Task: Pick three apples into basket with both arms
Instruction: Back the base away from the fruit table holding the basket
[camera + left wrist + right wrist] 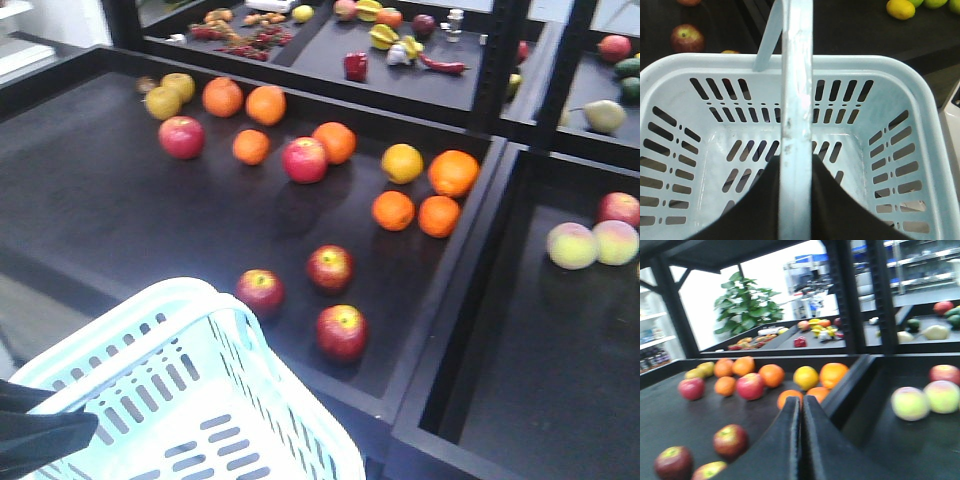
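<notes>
The left gripper (796, 159) is clamped on the handle (797, 75) of the basket (890, 65), at the front view's lower left. The right gripper (801, 402) has its fingers pressed together above the black tray (100, 200). The three apples (330, 267) lie on that tray, just beyond the basket at lower centre.

You're in a grocery-style shop: loose oranges (453, 172) and apples (342, 331) lie in black produce bins (80, 200), a plastic shopping basket (120, 322) sits in front, and stocked shelves (655, 341) stand at the far left.
</notes>
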Tool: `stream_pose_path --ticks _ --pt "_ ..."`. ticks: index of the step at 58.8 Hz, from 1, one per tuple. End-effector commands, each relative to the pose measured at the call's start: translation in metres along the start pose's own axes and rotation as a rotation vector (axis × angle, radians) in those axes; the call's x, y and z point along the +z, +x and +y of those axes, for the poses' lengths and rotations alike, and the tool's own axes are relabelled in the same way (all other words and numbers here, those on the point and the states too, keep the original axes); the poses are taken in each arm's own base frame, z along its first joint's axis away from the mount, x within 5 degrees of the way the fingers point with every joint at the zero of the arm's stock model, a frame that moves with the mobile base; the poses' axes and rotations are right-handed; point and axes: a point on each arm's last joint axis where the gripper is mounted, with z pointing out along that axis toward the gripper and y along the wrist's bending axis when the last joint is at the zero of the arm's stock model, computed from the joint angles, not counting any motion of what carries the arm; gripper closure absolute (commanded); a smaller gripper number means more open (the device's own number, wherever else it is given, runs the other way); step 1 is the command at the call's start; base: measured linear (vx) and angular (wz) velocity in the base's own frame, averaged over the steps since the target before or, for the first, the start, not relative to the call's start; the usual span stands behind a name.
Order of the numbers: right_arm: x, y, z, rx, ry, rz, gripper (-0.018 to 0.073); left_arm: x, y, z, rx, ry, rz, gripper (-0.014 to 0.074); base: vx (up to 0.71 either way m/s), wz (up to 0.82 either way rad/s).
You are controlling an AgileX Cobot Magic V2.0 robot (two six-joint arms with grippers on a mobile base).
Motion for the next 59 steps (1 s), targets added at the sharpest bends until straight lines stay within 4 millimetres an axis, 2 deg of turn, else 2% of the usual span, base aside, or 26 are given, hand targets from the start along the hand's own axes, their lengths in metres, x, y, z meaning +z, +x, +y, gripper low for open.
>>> stream_pose_path --ticks 1,59 --pt "-0.0008 -0.0036 0.0005 -0.014 -0.009 -0.074 0.0565 -0.0069 -0.014 -0.0025 -0.023 0.0 -0.117 0.0602 -0.11 0.42" --pt "-0.0008 -0.0036 0.0005 -0.014 -0.009 -0.074 0.0565 -0.0069 -0.014 -0.0025 -0.023 0.0 -0.117 0.0602 -0.13 0.52"
